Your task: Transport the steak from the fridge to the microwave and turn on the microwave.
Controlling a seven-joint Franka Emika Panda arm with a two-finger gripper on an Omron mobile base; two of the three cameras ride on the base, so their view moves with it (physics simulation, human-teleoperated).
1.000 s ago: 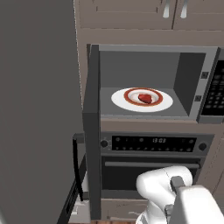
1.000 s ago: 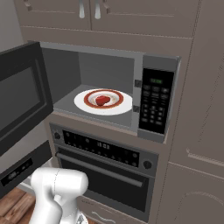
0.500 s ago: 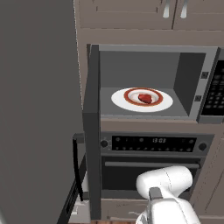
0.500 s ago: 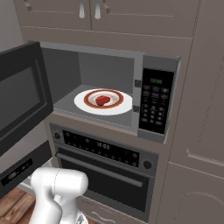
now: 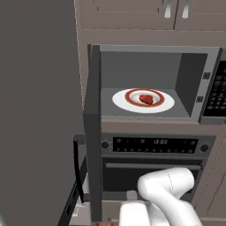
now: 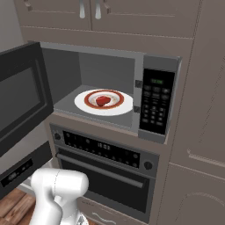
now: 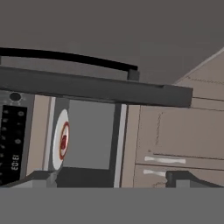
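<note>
The steak [image 5: 146, 99] lies on a white red-rimmed plate [image 5: 121, 99] on the floor of the microwave [image 5: 183, 79], whose door [image 5: 92, 132] stands swung wide to the left. From the right side the steak [image 6: 103, 100] shows in the open cavity, left of the black keypad [image 6: 154, 107]. The hand view is rolled sideways: the steak [image 7: 64, 142] and its plate [image 7: 58, 153] appear edge-on beyond the door's edge [image 7: 96, 87]. My gripper [image 7: 111, 181] is open, low and in front of the microwave, with nothing between its fingertips [image 7: 39, 178]. A tall grey fridge side [image 5: 35, 110] stands at the left.
Below the microwave sits a built-in oven [image 6: 105, 171] with a clock display, knobs and a bar handle. Closed upper cabinets [image 6: 88, 13] hang above. A tall cabinet panel [image 6: 202, 132] flanks the right. The open door juts out toward the base on the left.
Part of the arm has swung into the left base view's bottom centre, its white elbow still showing. Steak, plate and door have not moved.
</note>
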